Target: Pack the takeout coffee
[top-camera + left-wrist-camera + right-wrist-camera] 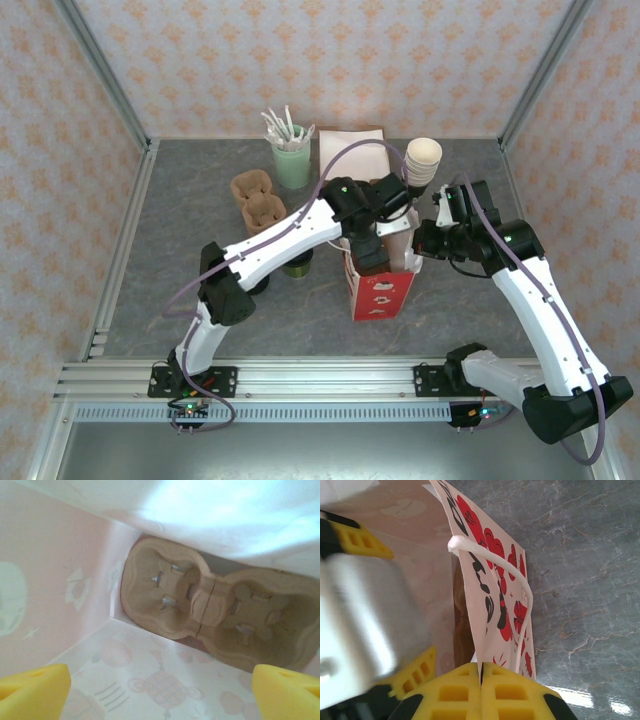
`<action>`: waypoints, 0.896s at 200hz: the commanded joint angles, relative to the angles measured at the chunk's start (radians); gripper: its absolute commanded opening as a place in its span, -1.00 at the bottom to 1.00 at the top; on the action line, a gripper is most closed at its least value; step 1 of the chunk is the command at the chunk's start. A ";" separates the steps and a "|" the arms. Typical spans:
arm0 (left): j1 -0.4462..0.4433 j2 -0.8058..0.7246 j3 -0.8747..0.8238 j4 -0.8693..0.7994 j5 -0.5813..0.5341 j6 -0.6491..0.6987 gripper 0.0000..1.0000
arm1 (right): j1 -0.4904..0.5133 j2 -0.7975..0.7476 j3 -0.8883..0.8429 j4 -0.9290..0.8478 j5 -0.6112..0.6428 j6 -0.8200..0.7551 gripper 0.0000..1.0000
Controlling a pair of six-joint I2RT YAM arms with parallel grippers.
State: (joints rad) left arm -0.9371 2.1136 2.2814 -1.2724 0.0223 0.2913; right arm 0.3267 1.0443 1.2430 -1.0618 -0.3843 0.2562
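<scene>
Bag-loading step. The left tool [160,692], spread wide and empty, is positioned inside the paper bag [381,296] above a cardboard carrier [215,615]. The right tool [481,690] is clamped shut on the bag wall. The takeout coffee [297,266] is seen on the surface [200,200] just left of the bag, and is probably to be grasped next.

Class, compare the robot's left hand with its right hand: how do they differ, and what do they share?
The left hand is open, fingers wide apart; the right hand is shut on the edge of the paper bag. The left hand reaches down inside the bag, above a cardboard cup tray; the right hand is outside, at the rim. Both have yellow fingers.
</scene>
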 commanded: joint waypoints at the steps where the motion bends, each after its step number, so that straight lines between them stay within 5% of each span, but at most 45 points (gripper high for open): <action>1: 0.014 -0.057 0.096 0.020 0.025 -0.081 0.87 | 0.004 0.000 -0.008 -0.002 0.019 0.023 -1.00; 86: 0.034 -0.192 0.213 0.130 0.011 -0.269 0.87 | 0.004 -0.009 -0.020 0.042 0.036 0.099 -1.00; 144: 0.090 -0.388 0.074 0.196 -0.132 -0.377 0.86 | -0.005 -0.002 0.009 0.056 0.053 0.116 -0.19; 179: 0.126 -0.513 -0.086 0.228 -0.223 -0.433 0.87 | -0.014 0.014 0.074 0.033 0.099 0.083 0.10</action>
State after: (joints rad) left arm -0.8310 1.6558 2.2906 -1.0809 -0.0937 -0.0723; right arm 0.3214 1.0512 1.2518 -1.0245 -0.3462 0.3637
